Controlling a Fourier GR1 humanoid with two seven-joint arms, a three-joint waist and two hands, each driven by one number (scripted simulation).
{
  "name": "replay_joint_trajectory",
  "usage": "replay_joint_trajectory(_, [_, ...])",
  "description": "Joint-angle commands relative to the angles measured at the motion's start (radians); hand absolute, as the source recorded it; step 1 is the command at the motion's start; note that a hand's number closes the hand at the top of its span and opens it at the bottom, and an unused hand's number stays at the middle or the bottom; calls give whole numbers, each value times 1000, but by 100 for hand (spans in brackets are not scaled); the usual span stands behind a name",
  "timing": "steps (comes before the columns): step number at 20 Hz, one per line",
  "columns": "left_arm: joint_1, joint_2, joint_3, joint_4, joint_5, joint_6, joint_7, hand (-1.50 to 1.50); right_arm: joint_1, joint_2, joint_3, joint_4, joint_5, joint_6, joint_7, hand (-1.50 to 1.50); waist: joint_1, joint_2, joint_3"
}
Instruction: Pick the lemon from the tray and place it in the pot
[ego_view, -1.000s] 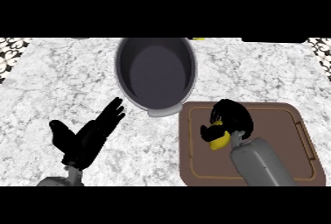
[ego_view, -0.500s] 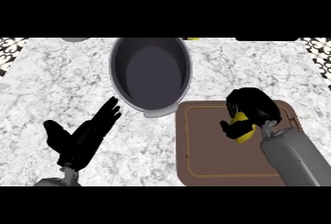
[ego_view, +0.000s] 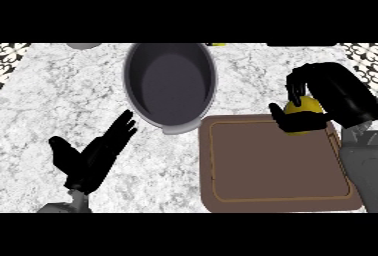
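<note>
Lemon (ego_view: 303, 107) in R hand (ego_view: 328, 95) (curled) — above tray (ego_view: 277, 170)

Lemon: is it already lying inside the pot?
No, the lemon is held in the right hand over the tray, beside the pot.

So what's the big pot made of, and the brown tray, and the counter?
The pot looks like metal: smooth grey wall, paler rim, dull sheen. The tray seems plastic or maybe wood: flat matte brown with a raised lip, no grain showing, so I can't be sure. The counter looks like polished stone, marble or granite, from its white and grey speckling.
</note>
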Motion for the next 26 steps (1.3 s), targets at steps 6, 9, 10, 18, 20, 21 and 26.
replay_joint_trajectory(6, [43, 17, 8, -56, 11, -37, 17, 0, -257, 80, -149, -42, -220, 119, 97, 150, 18, 2, 0])
replay_joint_trajectory(9, [9, -35, -27, -63, -26, 12, 54, 0, -357, 122, -140, 24, -207, 107, 133, 150, 15, 3, 0])
replay_joint_trajectory(10, [63, -38, -36, -44, -38, -2, -5, 0, -410, 144, -140, 30, -224, 119, 183, 150, 18, 3, -1])
replay_joint_trajectory(18, [28, -21, 10, -60, -17, -19, 49, 0, -608, 268, -81, 341, -112, -2, 170, 150, 24, 5, 0])
replay_joint_trajectory(20, [-31, -35, 19, 37, -21, -34, 20, 0, -665, 283, -99, 495, -98, -56, 74, 150, 30, 11, -1])
replay_joint_trajectory(21, [2, -42, -5, -40, -25, -18, 50, 0, -702, 300, -90, 520, -95, -45, 96, 150, 32, 8, -1])
replay_joint_trajectory(26, [-1, -36, 6, -23, -20, -46, 34, 0, -779, 318, -108, 796, -48, -147, -82, 150, 41, 14, -1])
